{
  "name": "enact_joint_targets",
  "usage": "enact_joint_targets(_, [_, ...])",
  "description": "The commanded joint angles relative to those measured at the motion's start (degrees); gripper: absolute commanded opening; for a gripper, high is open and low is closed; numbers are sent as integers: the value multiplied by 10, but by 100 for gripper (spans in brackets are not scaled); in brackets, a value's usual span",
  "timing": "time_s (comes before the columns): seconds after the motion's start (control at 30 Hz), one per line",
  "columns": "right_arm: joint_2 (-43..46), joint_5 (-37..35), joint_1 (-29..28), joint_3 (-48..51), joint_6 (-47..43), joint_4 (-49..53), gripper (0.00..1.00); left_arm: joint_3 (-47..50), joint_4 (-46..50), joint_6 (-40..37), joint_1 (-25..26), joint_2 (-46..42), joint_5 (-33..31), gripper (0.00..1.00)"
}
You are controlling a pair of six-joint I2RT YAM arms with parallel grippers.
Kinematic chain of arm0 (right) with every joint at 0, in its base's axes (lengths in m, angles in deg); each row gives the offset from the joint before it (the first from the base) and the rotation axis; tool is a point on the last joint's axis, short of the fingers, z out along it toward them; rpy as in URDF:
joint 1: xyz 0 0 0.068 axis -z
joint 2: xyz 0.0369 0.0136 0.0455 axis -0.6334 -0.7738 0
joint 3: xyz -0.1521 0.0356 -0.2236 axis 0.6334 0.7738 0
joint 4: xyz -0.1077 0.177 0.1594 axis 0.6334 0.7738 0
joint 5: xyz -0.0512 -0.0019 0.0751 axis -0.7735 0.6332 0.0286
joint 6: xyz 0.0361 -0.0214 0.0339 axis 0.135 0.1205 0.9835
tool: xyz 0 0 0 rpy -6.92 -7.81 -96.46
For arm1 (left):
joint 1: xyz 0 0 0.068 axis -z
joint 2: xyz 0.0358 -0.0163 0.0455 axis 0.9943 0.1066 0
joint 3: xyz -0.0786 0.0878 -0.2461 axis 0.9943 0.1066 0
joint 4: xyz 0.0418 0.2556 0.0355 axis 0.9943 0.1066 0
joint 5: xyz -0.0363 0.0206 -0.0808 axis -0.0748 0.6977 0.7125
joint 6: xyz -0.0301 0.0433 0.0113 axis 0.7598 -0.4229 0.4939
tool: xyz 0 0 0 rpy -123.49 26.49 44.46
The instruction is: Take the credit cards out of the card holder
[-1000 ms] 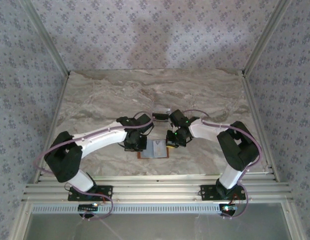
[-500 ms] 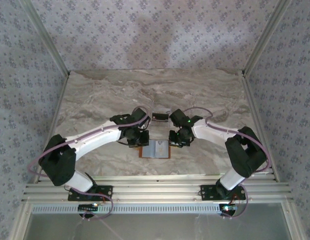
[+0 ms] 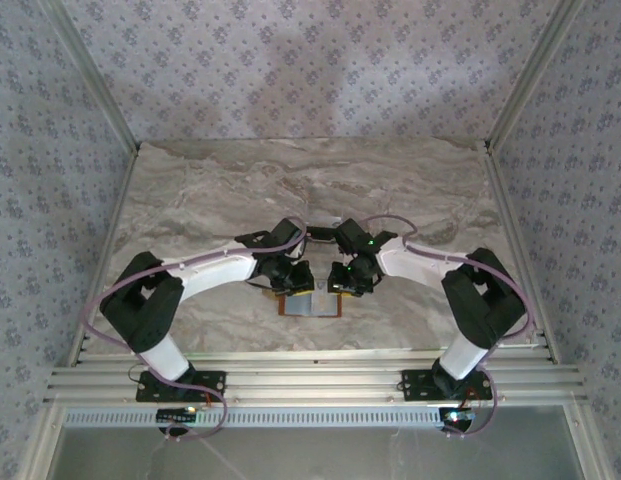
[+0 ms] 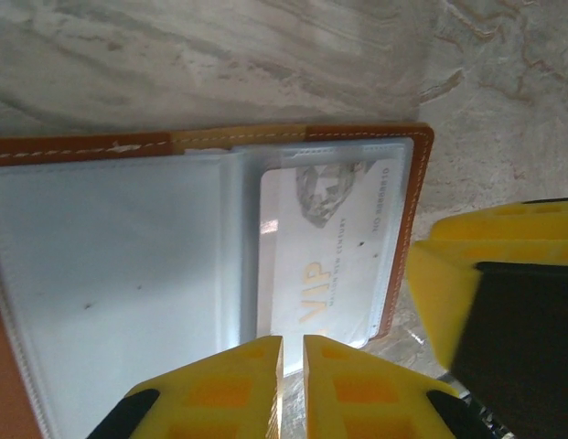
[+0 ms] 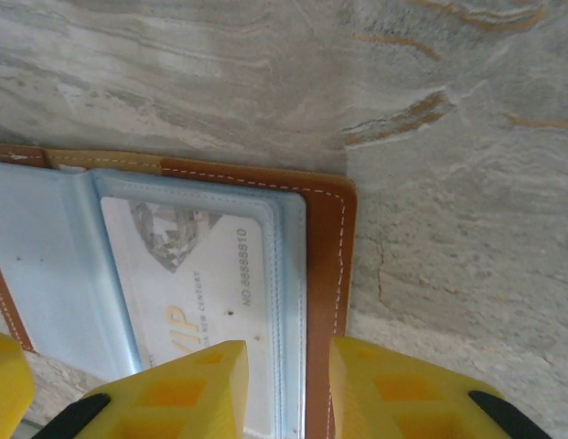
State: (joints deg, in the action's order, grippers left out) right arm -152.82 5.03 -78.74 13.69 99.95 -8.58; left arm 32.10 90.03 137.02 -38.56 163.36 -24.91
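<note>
The card holder (image 3: 312, 304) lies open and flat on the marble table, brown leather rim around a grey-blue lining (image 4: 119, 247). A pale credit card (image 4: 329, 242) printed "VIP" sits in its right-hand clear pocket (image 5: 197, 274). My left gripper (image 4: 293, 366) hovers low over the holder's back edge by the card's corner, its yellow fingers a narrow slit apart with nothing between them. My right gripper (image 5: 288, 384) stands open astride the holder's right brown rim (image 5: 325, 265), one finger over the card, the other over the table. Both grippers (image 3: 295, 278) (image 3: 342, 280) crowd the holder from behind.
A small dark flat thing (image 3: 320, 233) lies on the table just behind the two wrists. The right gripper's yellow finger (image 4: 466, 283) stands close beside the holder's right edge in the left wrist view. Bare marble stretches behind and to both sides, with patterned walls around.
The left arm has swung inward and both arms now hang over the holder's back edge. Both pairs of fingers have parted, the right pair more than the left.
</note>
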Motion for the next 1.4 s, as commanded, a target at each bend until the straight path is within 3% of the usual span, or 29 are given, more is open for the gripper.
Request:
enact_joint_targets(0.0, [-16,15,-5,-10,-6,-11,29,4,-24,10,-4,10,18,15])
enact_joint_targets(0.43, [-47,15,-1,10,-9,-21,19,2,-10,-6,-4,34,13,16])
enact_joint_targets(1.37, [-41,13,1,13,-8,-18,19,41,-106,16,-4,65,70,21])
